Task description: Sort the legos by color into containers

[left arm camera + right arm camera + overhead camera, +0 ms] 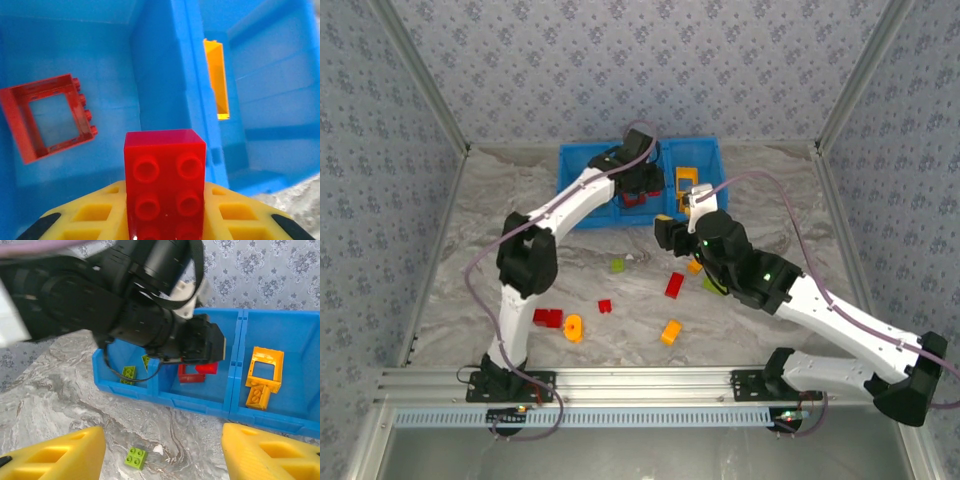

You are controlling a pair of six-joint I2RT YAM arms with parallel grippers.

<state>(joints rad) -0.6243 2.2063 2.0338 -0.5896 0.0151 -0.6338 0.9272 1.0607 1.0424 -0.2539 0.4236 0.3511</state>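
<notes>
The step in hand is a drop-off. The left gripper [638,192] is clamped on a red brick [165,175] and hangs over the middle compartment of the bin [582,165]. A red frame [47,117] already lies on that compartment's floor, so the colour matches. An orange frame [216,80] sits past the divider in the right-hand compartment.

The next move, as I judge it, is simply to part the jaws. The brick is inside the walls, left of the divider, and should fall near the red frame. Drifting right before release would risk the orange side, so the arm should release where it is and then lift straight out.

The right gripper [163,440] has its jaws apart and holds nothing. It hovers over the tabletop [60,390] just in front of the bin. A lime brick [136,458] lies below it, a little left of centre between the fingers. Taking it calls for a small shift left and a descent. It would then go to the left compartment, where other lime pieces lie, but the left arm should clear the bin first.
</notes>
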